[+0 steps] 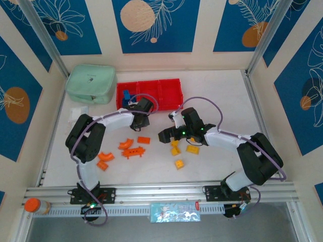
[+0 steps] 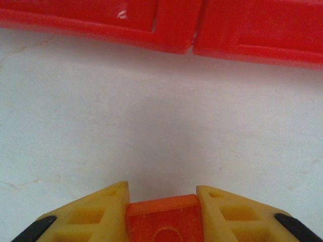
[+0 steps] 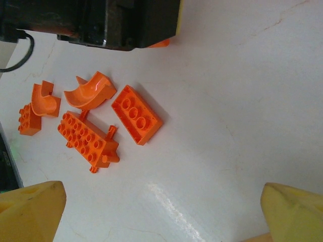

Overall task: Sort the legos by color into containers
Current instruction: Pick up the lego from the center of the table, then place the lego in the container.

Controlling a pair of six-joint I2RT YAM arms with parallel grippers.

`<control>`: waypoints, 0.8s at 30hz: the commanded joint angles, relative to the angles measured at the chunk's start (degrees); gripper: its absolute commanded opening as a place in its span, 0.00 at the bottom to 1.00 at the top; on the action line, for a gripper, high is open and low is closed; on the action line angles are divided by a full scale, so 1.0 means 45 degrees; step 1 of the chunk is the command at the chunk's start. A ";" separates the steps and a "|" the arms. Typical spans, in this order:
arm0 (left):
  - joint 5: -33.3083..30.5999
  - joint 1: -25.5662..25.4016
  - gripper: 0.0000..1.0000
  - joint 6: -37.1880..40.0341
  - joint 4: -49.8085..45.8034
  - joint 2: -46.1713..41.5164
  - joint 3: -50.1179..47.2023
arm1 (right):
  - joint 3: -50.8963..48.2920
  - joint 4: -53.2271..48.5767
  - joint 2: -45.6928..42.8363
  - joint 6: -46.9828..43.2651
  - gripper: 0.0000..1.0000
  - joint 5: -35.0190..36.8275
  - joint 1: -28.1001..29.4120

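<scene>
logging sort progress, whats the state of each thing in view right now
left gripper, shut on an orange brick
right gripper, open, nothing between its fingers
red bins, left one holds blue bricks, other two look empty
loose orange bricks, lying on the table, unsorted
yellow bricks, lying on the table, unsorted
mint green pouch, looks closed
</scene>
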 commanded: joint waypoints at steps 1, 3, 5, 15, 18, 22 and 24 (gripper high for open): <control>0.0270 -0.0176 0.35 0.0437 0.0071 -0.0873 0.0012 | 0.0328 -0.0587 -0.0698 0.0109 0.99 -0.0259 -0.0215; 0.0383 -0.0171 0.35 0.0828 0.0056 -0.1044 0.0362 | 0.0654 -0.1164 -0.0907 0.0388 0.99 0.0081 -0.0313; 0.0258 -0.0175 0.35 0.1205 -0.0098 -0.0985 0.0957 | 0.0860 -0.1524 -0.1075 0.0645 0.99 0.0277 -0.0471; 0.0051 0.0378 0.35 0.3064 -0.1468 0.1853 0.6000 | 0.1187 -0.1951 -0.2023 0.1631 0.99 0.0039 -0.1481; 0.0059 0.0580 0.35 0.3395 -0.1732 0.2777 0.7299 | 0.1150 -0.2107 -0.2309 0.1707 0.99 -0.0073 -0.1743; -0.0002 0.0815 0.36 0.3673 -0.2150 0.3817 0.8711 | 0.1126 -0.2389 -0.2780 0.1729 0.99 -0.0198 -0.1992; -0.0078 0.0893 0.41 0.3840 -0.2300 0.4178 0.9271 | 0.1152 -0.2506 -0.3031 0.1710 0.99 -0.0240 -0.2057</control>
